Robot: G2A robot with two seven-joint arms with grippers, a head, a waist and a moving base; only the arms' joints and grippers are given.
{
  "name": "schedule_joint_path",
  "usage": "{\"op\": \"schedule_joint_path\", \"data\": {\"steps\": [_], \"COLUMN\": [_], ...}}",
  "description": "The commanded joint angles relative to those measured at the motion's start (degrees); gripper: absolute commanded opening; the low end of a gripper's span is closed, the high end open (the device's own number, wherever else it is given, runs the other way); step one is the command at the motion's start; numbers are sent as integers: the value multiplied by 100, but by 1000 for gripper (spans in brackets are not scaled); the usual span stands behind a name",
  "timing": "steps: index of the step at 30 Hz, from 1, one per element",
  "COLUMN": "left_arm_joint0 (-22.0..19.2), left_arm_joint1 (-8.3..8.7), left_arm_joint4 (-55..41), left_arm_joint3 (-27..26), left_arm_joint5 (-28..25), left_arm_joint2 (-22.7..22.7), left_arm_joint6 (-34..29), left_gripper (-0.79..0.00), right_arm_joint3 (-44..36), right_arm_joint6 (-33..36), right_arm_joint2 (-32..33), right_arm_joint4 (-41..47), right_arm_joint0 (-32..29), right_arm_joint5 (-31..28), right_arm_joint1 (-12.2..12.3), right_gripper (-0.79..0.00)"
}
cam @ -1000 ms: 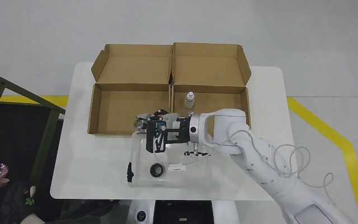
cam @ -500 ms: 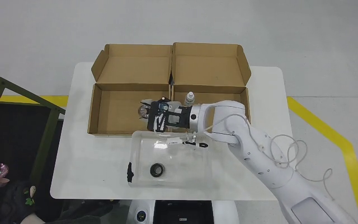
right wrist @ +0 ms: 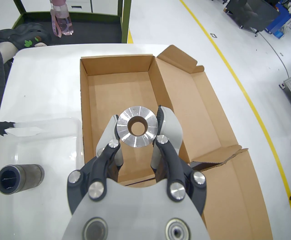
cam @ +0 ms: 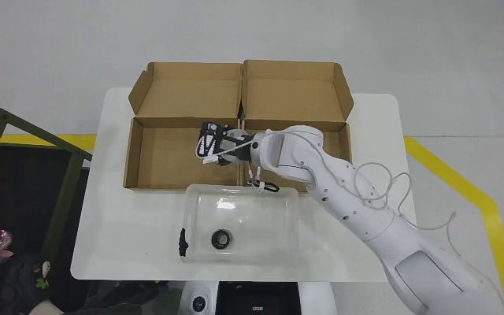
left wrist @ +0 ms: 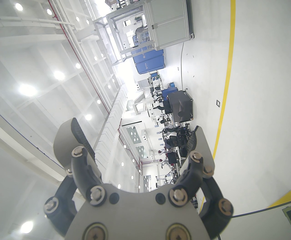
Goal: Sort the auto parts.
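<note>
My right gripper (right wrist: 137,122) is shut on a silver metal ring (right wrist: 137,126) with a round hole through it. It holds the ring above the inside of the left cardboard box (cam: 161,157), near that box's right wall; the same gripper (cam: 211,146) is seen from above. A steel cylinder part (right wrist: 22,178) lies in the clear plastic tray (cam: 260,201) at the table's front, also visible as a dark ring (cam: 221,237). My left gripper (left wrist: 135,129) is open with nothing in it, pointing up at the hall.
A second open cardboard box (cam: 335,146) sits right of the first, partly under my right arm. Both lids (cam: 193,94) are folded back. A small black piece (cam: 182,242) sits at the tray's left edge. A green-framed cart (right wrist: 68,13) stands beside the table.
My right gripper carried the metal ring from above the clear tray back over the left cardboard box. The cylinder in the tray stayed put.
</note>
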Motion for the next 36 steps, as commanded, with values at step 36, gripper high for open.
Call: {"op": "schedule_joint_path", "data": {"steps": [36], "left_arm_joint0": [0], "left_arm_joint1": [0], "left_arm_joint4": [0], "left_arm_joint3": [0], "left_arm_joint5": [0], "left_arm_joint2": [0], "left_arm_joint6": [0], "left_gripper": [0], "right_arm_joint3": [3413], "right_arm_joint6": [321], "right_arm_joint2": [-1289], "right_arm_joint4": [84], "right_arm_joint0": [1268], "right_arm_joint5": [445], "right_arm_joint1": [-1454], "right_gripper": [-643]}}
